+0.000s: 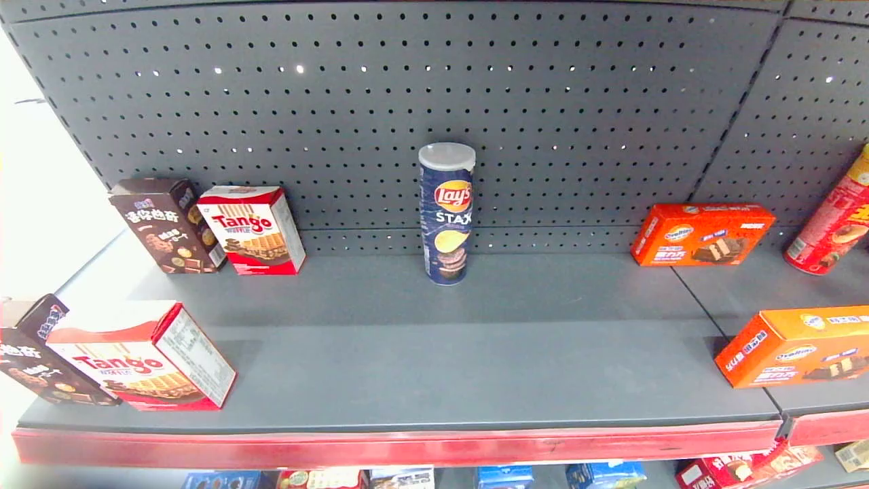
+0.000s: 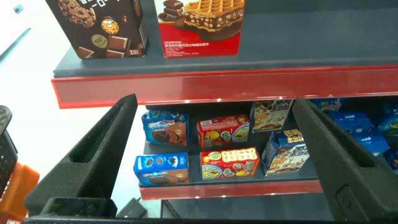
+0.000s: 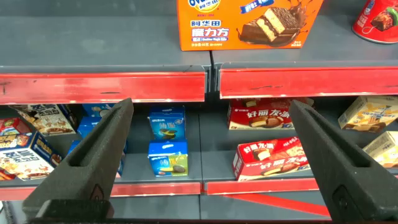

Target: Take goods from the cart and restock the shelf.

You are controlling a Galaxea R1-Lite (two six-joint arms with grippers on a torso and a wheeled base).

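**Desk:** Which step are you on?

**Me:** Between loads, I'd say. Left to right: my left gripper (image 2: 214,102) is spread wide with nothing in it, facing the red front lip of the shelf (image 1: 407,353). Up on that shelf, cookie boxes (image 1: 166,224) and wafer boxes (image 1: 254,227) stand at the left end, one pair at the back and one at the front. A lone chip can (image 1: 446,214) is upright at mid-back against the pegboard. Two orange cake boxes (image 1: 703,233) and a red can (image 1: 831,221) sit at the right. My right gripper (image 3: 211,104) is just as wide and just as empty, below the front cake box.

**Desk:** So what's next?

**Me:** The bare stretch around the chip can looks like the gap to fill. I'd go to the cart, pick one item, and set it there well apart from the neighbours.
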